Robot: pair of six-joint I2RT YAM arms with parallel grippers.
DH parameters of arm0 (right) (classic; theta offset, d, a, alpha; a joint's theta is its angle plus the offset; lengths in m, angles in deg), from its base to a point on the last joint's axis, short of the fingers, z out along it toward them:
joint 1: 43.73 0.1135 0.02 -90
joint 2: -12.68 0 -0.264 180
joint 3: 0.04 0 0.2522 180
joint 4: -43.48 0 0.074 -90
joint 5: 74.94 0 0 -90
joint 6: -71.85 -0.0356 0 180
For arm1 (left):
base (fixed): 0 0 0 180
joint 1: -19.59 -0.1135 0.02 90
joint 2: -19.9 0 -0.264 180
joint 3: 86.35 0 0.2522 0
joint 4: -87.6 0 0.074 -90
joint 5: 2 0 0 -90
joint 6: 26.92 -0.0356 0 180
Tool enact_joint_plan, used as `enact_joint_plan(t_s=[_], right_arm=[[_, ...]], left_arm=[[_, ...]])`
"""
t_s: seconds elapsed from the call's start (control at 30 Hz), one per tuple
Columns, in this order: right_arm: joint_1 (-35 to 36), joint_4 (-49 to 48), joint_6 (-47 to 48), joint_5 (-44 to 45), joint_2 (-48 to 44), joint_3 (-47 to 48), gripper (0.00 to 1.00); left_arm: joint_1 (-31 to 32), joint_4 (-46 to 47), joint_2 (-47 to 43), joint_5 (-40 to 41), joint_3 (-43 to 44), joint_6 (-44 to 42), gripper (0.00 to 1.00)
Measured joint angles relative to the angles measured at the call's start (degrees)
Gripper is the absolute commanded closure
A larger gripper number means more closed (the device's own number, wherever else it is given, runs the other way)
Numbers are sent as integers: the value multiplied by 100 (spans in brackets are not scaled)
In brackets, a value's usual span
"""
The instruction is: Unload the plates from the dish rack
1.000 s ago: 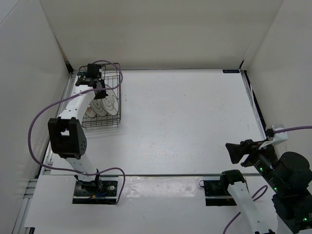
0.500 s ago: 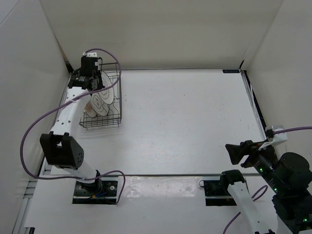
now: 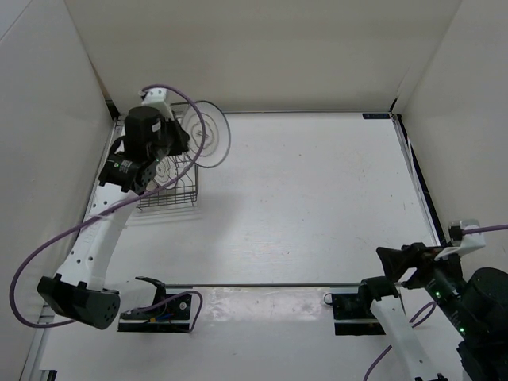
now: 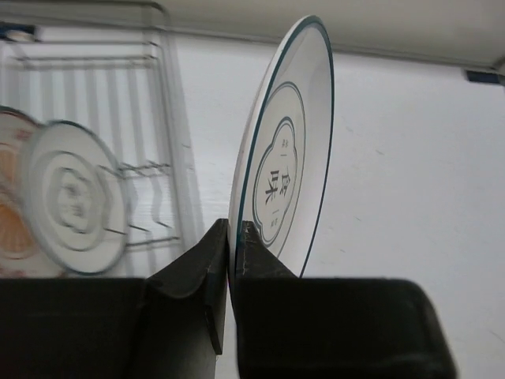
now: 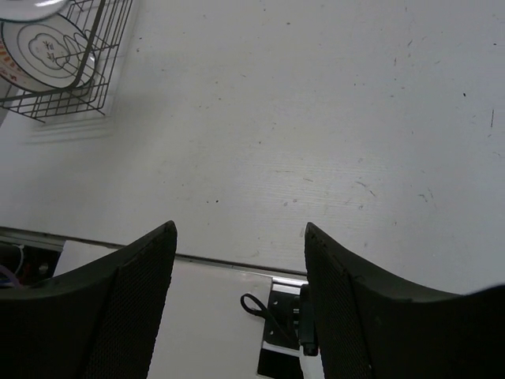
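My left gripper [image 4: 233, 237] is shut on the lower rim of a white plate [image 4: 288, 158] with a grey rim and a dark centre motif, held upright on edge. From above, this plate [image 3: 205, 133] hangs in the air over the right edge of the dish rack [image 3: 178, 197], with the left gripper [image 3: 178, 141] beside it. Inside the dish rack [image 4: 158, 118] stand a second grey-ringed plate [image 4: 75, 197] and an orange-patterned plate [image 4: 12, 229]. My right gripper [image 5: 241, 237] is open and empty, low at the table's near right [image 3: 389, 258].
The rack [image 5: 71, 47] sits in the far left corner against the white walls. A purple cable [image 3: 48, 254] loops along the left arm. Arm base plates [image 3: 349, 305] lie at the near edge.
The left arm has lifted the grey-rimmed plate up and out of the rack, toward the right. The right arm has shifted slightly toward the near right.
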Motion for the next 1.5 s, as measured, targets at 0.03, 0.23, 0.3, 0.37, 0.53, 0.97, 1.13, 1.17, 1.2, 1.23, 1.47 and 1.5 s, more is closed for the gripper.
enact_joint_plan(t_s=[0.03, 0.23, 0.3, 0.37, 0.53, 0.97, 1.13, 1.17, 1.2, 1.23, 1.47, 1.5], right_arm=[[0, 59, -17, 2, 2, 122, 31], [0, 223, -50, -39, 170, 1193, 33], [2, 197, -33, -26, 208, 1473, 33], [2, 177, -28, 9, 186, 1534, 33], [0, 227, -22, 118, 81, 1117, 35], [4, 249, -9, 149, 76, 916, 35], [7, 251, -9, 146, 72, 894, 32], [7, 251, -11, 146, 72, 894, 32], [7, 251, -9, 146, 70, 894, 32], [7, 251, -9, 146, 70, 894, 32], [7, 251, -9, 129, 55, 839, 30], [7, 251, -9, 129, 55, 828, 30]], left_arm=[[136, 83, -63, -173, -168, 125, 97], [1060, 470, 382, -1132, -837, 619, 100], [1360, 682, 654, -1294, -1152, 730, 100], [1624, 935, 918, -1401, -1563, 826, 100], [2015, 1106, 1650, -1633, -1965, 1049, 100], [2166, 1943, 3093, -2277, -1670, 1567, 90], [2159, 2159, 3519, -2575, -1521, 1696, 75], [2159, 2166, 3574, -2573, -1521, 1687, 72], [2159, 2149, 3641, -2568, -1521, 1681, 69], [2157, 2138, 3718, -2562, -1521, 1670, 65], [2153, 1805, 4068, -2559, -1377, 1561, 43], [2155, 1751, 4070, -2538, -1340, 1526, 41]])
